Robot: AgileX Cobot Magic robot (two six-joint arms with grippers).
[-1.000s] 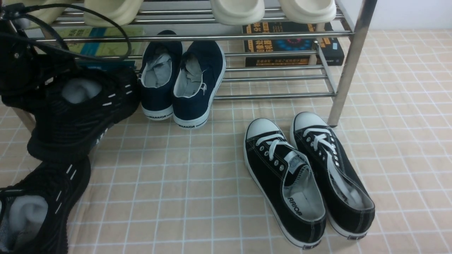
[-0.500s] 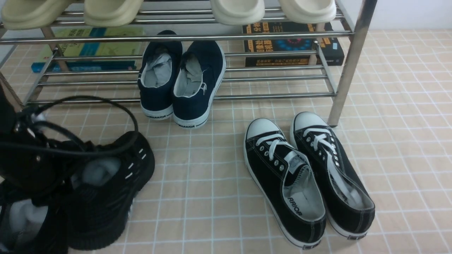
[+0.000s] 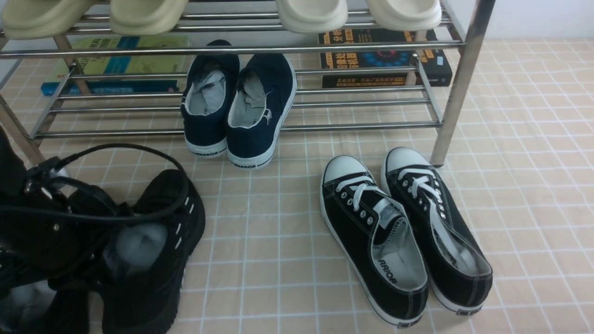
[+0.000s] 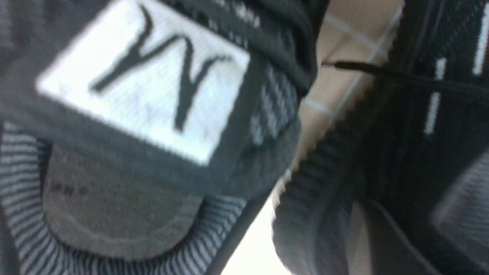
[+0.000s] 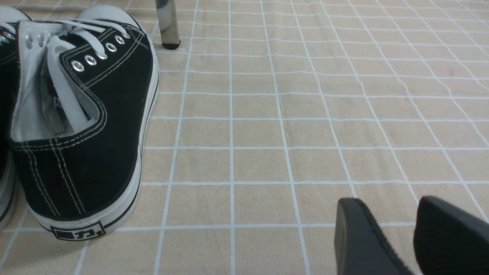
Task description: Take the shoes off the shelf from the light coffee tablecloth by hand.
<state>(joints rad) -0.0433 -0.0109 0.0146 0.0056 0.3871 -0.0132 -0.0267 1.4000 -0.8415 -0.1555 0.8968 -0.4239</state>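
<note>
Coming down from the silver metal-tube shelf [image 3: 362, 125], the black knit mesh sneaker [image 3: 158, 250] now rests on the beige white-gridded tablecloth [image 3: 278, 232] beside its mate [image 3: 28, 306], so both are off. You cannot tell whether your left tool [image 3: 69, 227] still grips it. Your right tool [image 5: 397, 236] hangs unclenched and empty.

Knit sneakers [image 3: 148, 250] sit front-left on the tablecloth [image 3: 260, 241], before the shelf [image 3: 362, 125]. WARRIOR slip-ons [image 3: 241, 111] are mid lower tier, lace-ups [image 3: 403, 232] front-right beside the corner post [image 3: 457, 83], slippers [image 3: 311, 14] up top.
</note>
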